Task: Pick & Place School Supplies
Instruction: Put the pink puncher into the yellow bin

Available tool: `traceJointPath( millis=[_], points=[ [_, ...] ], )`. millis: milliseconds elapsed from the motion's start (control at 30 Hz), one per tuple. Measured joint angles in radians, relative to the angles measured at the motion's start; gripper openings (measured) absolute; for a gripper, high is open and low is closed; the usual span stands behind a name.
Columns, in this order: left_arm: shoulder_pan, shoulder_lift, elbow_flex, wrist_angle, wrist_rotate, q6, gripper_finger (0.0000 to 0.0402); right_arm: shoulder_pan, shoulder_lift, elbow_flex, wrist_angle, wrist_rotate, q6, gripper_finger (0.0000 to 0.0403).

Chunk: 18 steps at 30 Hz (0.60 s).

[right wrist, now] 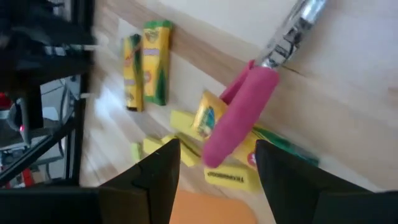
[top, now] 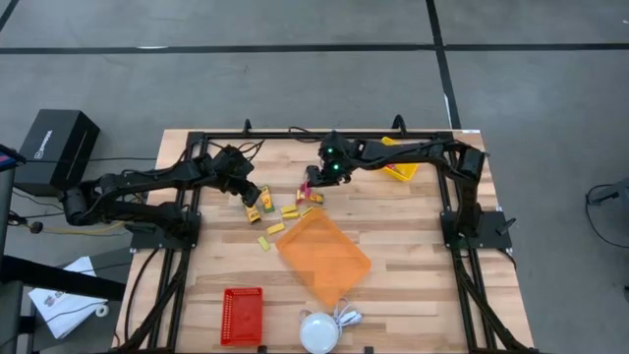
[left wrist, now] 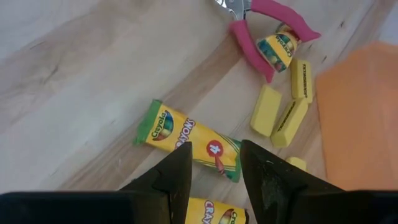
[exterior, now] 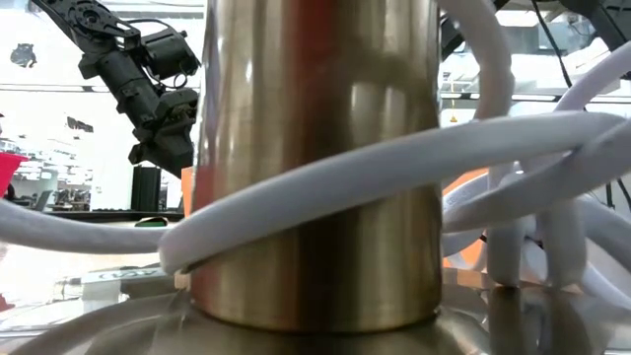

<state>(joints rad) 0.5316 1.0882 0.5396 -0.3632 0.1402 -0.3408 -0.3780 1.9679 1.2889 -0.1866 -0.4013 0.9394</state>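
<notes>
2 arms over wooden table (top: 413,285).

Scissors (left wrist: 267,25): pink handles, metal blades, flat on the counter, handles straddling one crayon box.
Crayon box in the handles (left wrist: 277,48): small yellow-and-green pack, lying between the two pink handles.
Crayon box, middle (left wrist: 189,140): yellow with green ends, a "4" on its face, lying flat and slanted on the wood.
Crayon box, nearest (left wrist: 214,211): only partly seen, just beside the middle one.
Yellow blocks (left wrist: 266,110): several small bars, scattered flat between the scissors and the crayon boxes, some with dark lettering.
</notes>
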Motion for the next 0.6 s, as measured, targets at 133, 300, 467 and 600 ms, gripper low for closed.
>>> traceJointPath(
  millis=[133,300,467,600],
  points=[
    [0.0,0.0,0.0,0.006,0.004,0.0,0.0131,0.015,0.052,0.0,0.053,-0.014,0.049,0.0198],
    [-0.001,0.0,0.0,0.006,0.019,-0.001,0.0131,0.016,0.048,0.0,0.084,0.002,0.072,0.0198],
    [0.0,0.0,0.0,0.008,0.025,0.001,0.0131,-0.006,0.048,-0.001,0.092,0.007,0.081,0.0198],
    [0.0,0.0,0.0,0.009,0.026,0.002,0.0131,-0.003,0.048,-0.001,0.091,0.007,0.083,0.0198]
  ],
)
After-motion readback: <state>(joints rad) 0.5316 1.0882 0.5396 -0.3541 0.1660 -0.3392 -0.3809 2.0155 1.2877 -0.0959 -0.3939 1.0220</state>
